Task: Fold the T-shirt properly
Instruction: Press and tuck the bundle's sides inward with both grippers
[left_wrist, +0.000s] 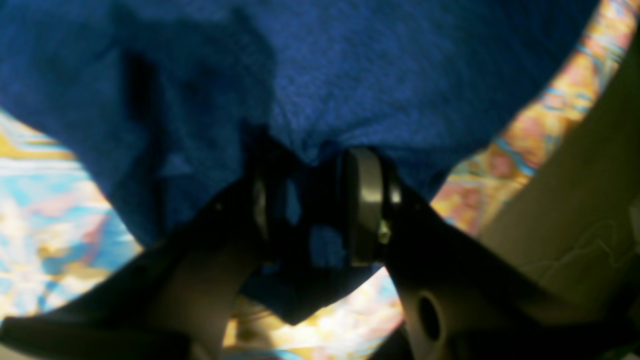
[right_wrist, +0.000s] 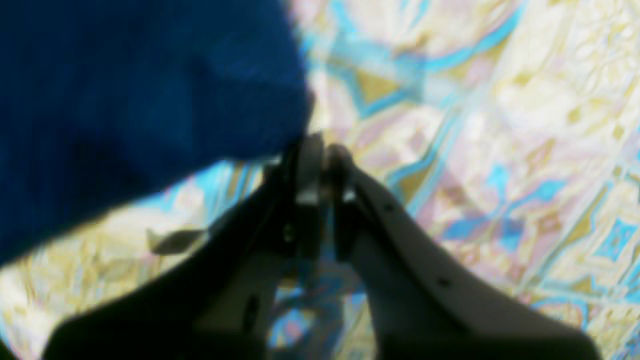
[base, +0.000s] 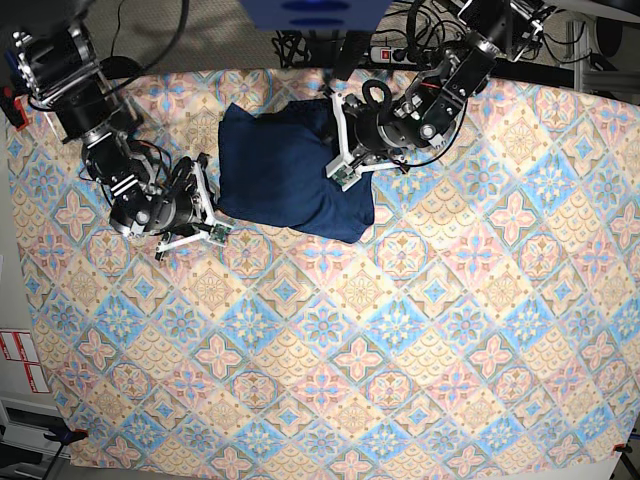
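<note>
Base view: the navy T-shirt is lying bunched on the patterned counter, between the arms. The left pincer is spreading its fingers over the cloth; whether it is pinching any, I cannot tell. The right pincer is holding its tips nearly together, beside the shirt's edge.

Both arms are showing black and silvery-grey jointed segments, with dark cables running along them behind each pincer. A green patch is marking the white camera bracket on the left pincer.
</note>
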